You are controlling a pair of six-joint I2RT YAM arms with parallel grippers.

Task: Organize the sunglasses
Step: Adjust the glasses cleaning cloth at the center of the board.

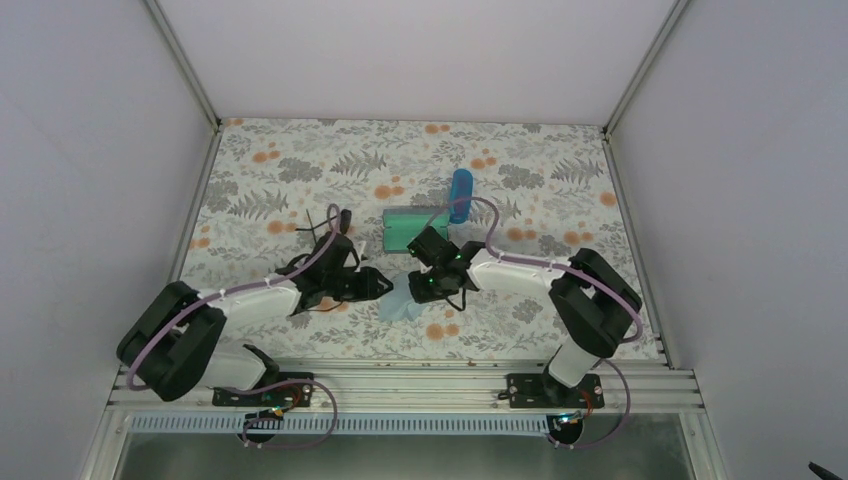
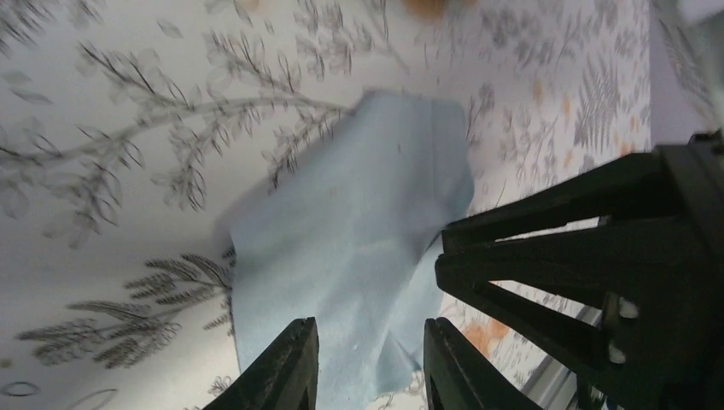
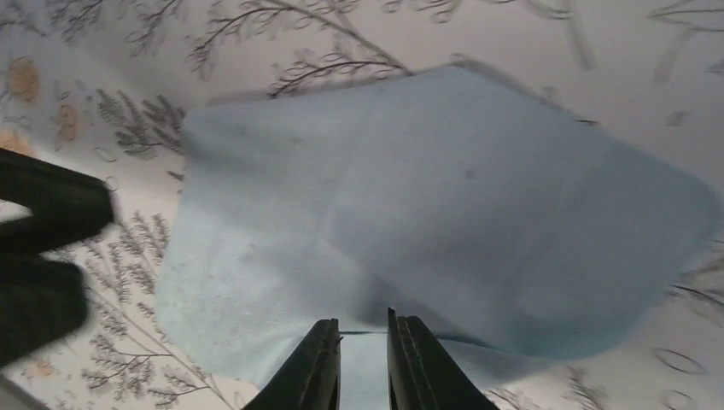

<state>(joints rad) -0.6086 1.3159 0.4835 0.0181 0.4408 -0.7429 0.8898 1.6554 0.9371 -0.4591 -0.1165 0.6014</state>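
Observation:
A black-framed pair of sunglasses (image 1: pixel 322 220) lies on the floral table, just beyond my left arm. Both grippers meet over a light blue cloth (image 1: pixel 400 308) near the table's middle front. In the left wrist view my left gripper (image 2: pixel 369 325) stands open, its fingers straddling a corner of the cloth (image 2: pixel 359 222). In the right wrist view my right gripper (image 3: pixel 363 320) has its fingers nearly together but still parted, over the cloth (image 3: pixel 444 196). The two grippers (image 1: pixel 378 285) (image 1: pixel 418 288) are almost touching.
A blue oblong case (image 1: pixel 460 195) lies flat behind the right gripper, next to a teal-green rectangular item (image 1: pixel 408 228). White walls enclose the table on three sides. A metal rail (image 1: pixel 400 385) carries the arm bases at the near edge.

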